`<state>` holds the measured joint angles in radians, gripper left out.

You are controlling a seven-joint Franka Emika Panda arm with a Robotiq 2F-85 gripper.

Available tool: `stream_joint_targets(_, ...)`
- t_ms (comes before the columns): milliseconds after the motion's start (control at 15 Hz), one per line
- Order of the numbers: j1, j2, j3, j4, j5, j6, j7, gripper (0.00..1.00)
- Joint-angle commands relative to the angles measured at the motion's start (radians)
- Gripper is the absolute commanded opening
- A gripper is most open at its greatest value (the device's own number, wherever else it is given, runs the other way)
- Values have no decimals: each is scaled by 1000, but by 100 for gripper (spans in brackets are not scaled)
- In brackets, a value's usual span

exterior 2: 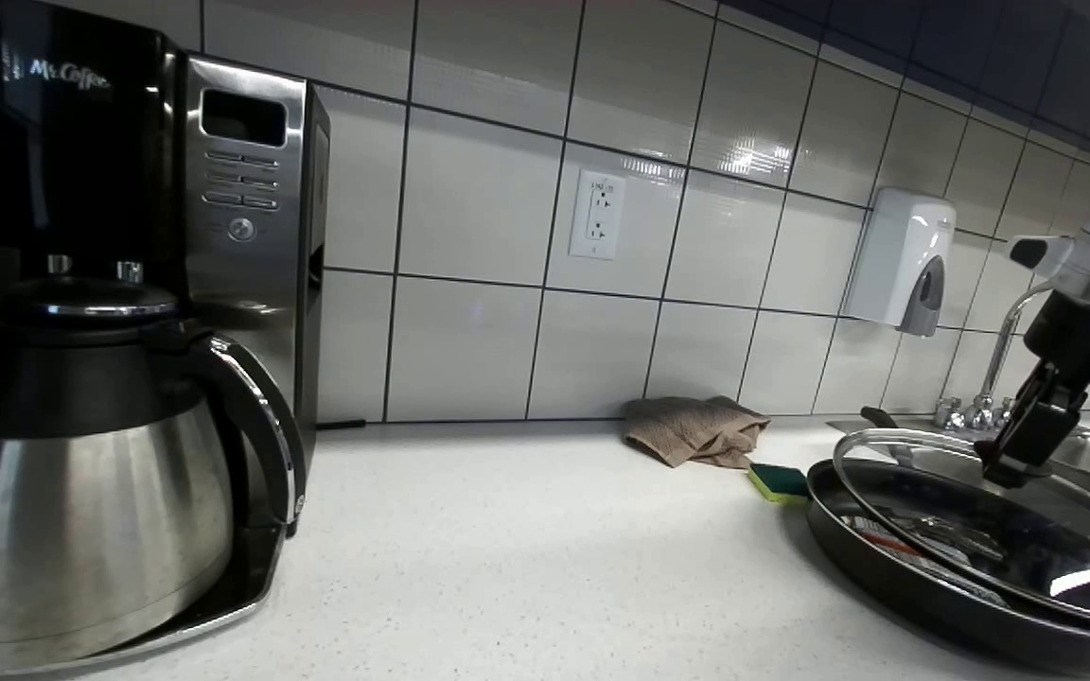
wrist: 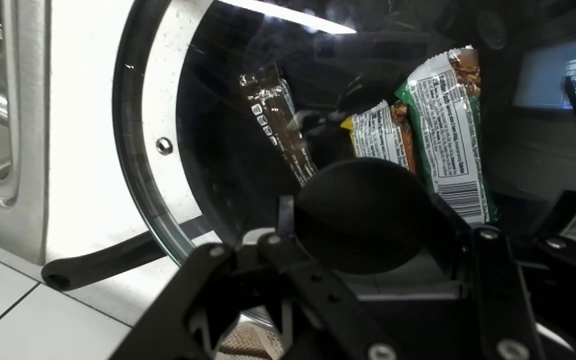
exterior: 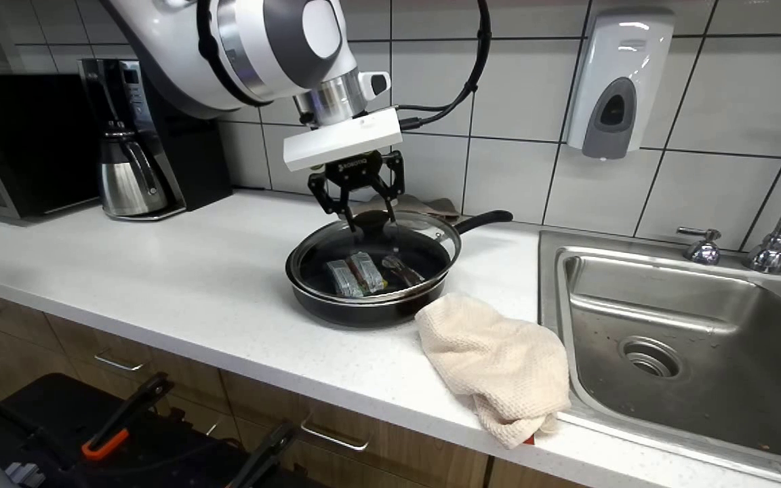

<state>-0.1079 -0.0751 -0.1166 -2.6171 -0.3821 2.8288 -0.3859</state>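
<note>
On white counter (exterior: 228,271), nr. sink (exterior: 702,379): 1 black pan (exterior: 363,313), wrapped pkts (wrist: 450,135) inside, w/ glass lid (exterior 2: 1009,544) tilted over it, lid knob (wrist: 363,215) gripped betw. jaws of gripper (exterior: 372,222). Step in hand is judged to be lid handling, though lifting vs. seating can't be told; for next move, firm grip and slow, levelled travel are called for, w/ rim contact watched.

Downward pincer (exterior: 373,224) in half-closed grip
</note>
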Motion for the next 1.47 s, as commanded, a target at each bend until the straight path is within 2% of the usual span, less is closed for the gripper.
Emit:
stream_joint_targets(0,-1,3,4,28,2,20,12,39)
stream_joint_targets(800,36,32,19,31,37,49,-12,39)
stream_joint_targets(1400,35,42,18,26,56,60,-15,39)
